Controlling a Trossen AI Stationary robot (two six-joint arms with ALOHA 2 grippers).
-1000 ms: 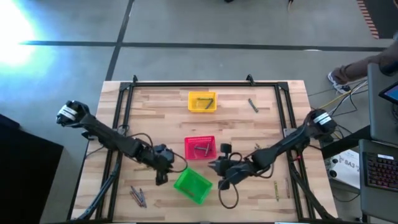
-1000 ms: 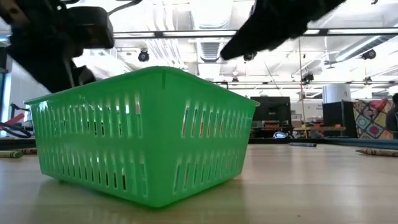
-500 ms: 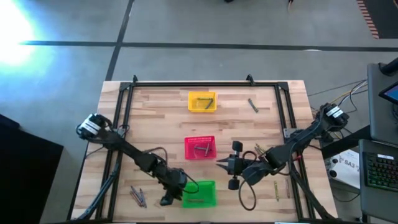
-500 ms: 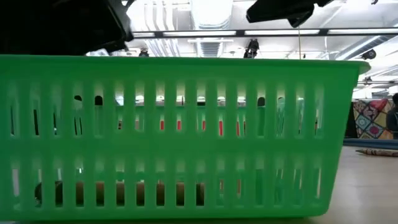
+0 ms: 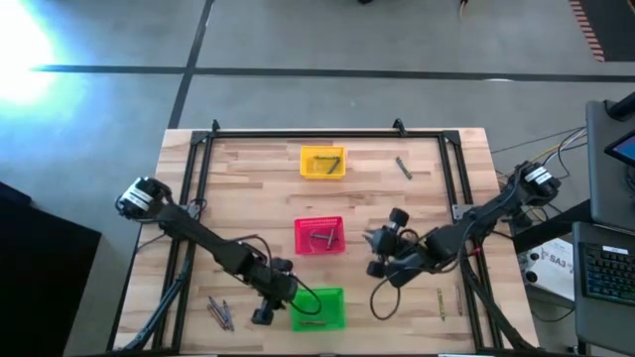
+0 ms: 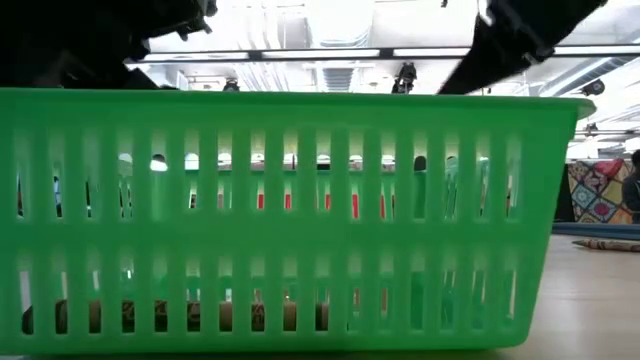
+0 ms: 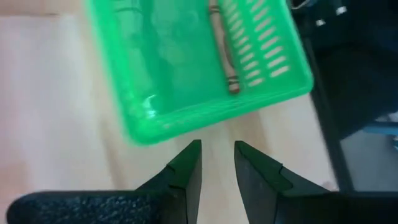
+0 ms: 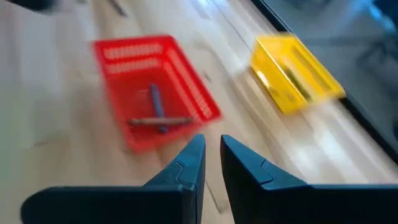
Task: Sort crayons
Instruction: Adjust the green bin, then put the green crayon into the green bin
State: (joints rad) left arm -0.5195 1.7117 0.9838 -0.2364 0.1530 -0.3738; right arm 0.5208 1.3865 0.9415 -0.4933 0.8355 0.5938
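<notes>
The green basket stands on the table near its near edge, with one brownish crayon lying on its floor; it fills the low view. My left gripper is open by a small gap and empty, just off the basket's left wall. My right gripper is open by a narrow gap and empty, right of the red basket and above the table. The red basket holds two crayons. The yellow basket stands at the far side.
Loose crayons lie near the table's near left, near right and far right. Black frame rails run along the table's left, right and far sides. Bare wood lies between the baskets.
The green basket has slid toward the table's near edge and turned from askew to square with it. My left gripper has gone the same way, toward the near edge and a little right. My right gripper has drawn back toward the right and far side, away from the green basket.
</notes>
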